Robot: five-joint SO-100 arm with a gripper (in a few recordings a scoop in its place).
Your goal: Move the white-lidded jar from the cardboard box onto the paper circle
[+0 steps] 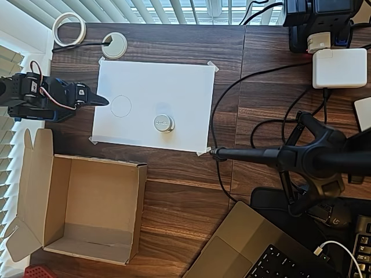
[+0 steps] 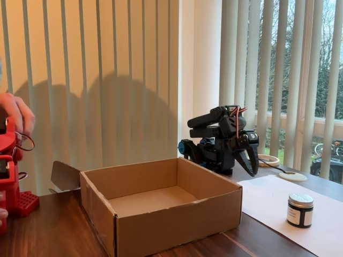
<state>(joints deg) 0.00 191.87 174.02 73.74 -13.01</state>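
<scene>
My gripper (image 1: 103, 101) hangs folded back at the edge of the white paper sheet (image 1: 174, 81), its dark fingers tapering to a point over the sheet's border in the overhead view. In the fixed view the gripper (image 2: 251, 160) points downward above the table, and the fingers look drawn close together with nothing between them, though I cannot be sure the tips meet.

The white-lidded jar (image 1: 164, 123) is not in the cardboard box (image 1: 35, 174). It stands upright on the paper, out ahead of my fingertips and off to one side of them. The box sits well apart from me on the other side, open and bare inside as far as I can see. The paper circle (image 1: 121, 106) lies just ahead of my fingertips, nearer to me than the jar, and it holds nothing. The jar is near the circle but plainly outside its outline.

So I judge the lift out of the box is no longer what is needed; the placement on the mark is what is missing. My next move calls for spreading the fingers, reaching out past the circle, closing around the jar below its lid (image 2: 300, 199), and carrying it the short way back toward me onto the outline.
</scene>
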